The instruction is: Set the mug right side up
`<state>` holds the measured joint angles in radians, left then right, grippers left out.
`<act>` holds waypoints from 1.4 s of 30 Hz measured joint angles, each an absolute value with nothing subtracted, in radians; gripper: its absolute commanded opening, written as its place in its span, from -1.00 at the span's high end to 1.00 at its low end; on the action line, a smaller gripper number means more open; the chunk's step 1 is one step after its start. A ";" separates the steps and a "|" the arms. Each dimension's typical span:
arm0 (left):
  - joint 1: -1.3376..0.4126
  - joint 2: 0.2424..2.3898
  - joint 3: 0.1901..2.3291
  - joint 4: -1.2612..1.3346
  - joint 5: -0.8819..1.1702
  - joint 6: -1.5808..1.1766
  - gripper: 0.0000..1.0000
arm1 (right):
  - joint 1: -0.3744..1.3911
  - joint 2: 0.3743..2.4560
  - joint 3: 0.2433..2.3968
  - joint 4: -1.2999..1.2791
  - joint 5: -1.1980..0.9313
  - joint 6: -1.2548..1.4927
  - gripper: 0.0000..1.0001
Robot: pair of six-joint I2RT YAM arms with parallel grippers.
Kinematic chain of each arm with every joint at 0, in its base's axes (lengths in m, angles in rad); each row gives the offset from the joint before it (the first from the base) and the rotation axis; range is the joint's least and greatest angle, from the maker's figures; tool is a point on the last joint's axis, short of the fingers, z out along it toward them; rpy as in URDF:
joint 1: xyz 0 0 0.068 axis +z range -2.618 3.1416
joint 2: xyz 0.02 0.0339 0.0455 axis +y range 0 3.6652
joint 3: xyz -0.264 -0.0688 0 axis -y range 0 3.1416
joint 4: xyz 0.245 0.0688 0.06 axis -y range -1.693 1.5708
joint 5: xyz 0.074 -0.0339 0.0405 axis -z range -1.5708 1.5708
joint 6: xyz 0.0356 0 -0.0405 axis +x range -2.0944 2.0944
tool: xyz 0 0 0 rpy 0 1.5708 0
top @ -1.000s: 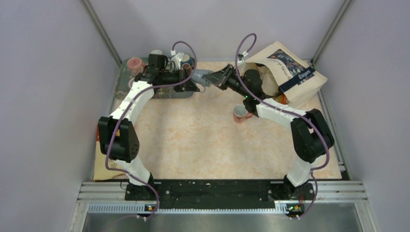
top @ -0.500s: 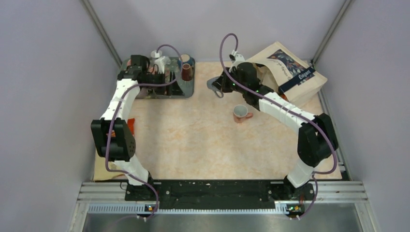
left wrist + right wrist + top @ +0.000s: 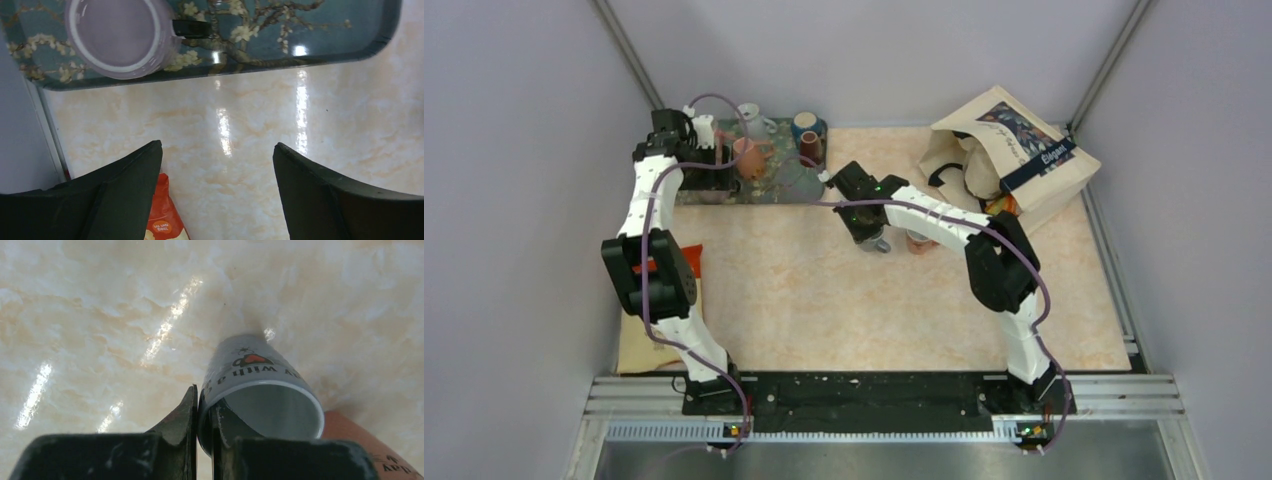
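Right end effector (image 3: pixel 202 407) is shown nearly closed; the wall of the grey mug (image 3: pixel 250 372) is pinched at the rim, one finger inside and one outside. The mug is held mouth-up and tilted, low over the desk (image 3: pixel 100 315), just beside a pink mug (image 3: pixel 352 437); contact of its base cannot be told. Left end effector (image 3: pixel 217 146) is spread wide, nothing being held, near the floral tray (image 3: pixel 310 35). The lilac mug (image 3: pixel 117 35) on the tray is seen closely only by the left wrist; the grey mug's lettering only by the right wrist; the tote bag (image 3: pixel 1014 150) only from above.
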<state>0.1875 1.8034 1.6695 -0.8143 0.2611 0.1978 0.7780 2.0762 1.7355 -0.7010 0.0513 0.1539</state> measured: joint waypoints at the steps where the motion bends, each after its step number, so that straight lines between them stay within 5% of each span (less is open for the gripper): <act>1: 0.187 1.812 1.669 -0.804 0.236 0.180 -0.72 | 0.783 2.091 1.742 -0.714 0.059 0.146 1.00; 9: 0.186 1.844 1.666 -0.717 0.176 0.194 -0.71 | 0.785 2.104 1.768 -0.776 0.086 0.124 0.96; 15: 0.186 1.882 1.674 -0.680 0.266 0.502 -0.63 | 0.784 2.104 1.769 -0.796 0.081 0.107 0.15; 23: 0.183 1.964 1.722 -0.696 0.379 0.980 -0.69 | 0.783 2.091 1.769 -0.817 0.052 0.097 -0.34; 36: 0.138 2.222 1.971 -0.772 0.218 1.264 -0.65 | 0.736 1.868 1.744 -0.807 0.023 0.107 -0.46; 42: 0.102 2.286 1.999 -0.782 0.137 1.302 -0.21 | 0.708 1.831 1.708 -0.811 0.034 0.109 -0.47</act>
<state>0.1017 2.2856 1.9987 -0.7818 0.1371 1.3022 0.7078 1.8313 1.7081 -0.8108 0.0338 0.1093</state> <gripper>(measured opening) 0.693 0.731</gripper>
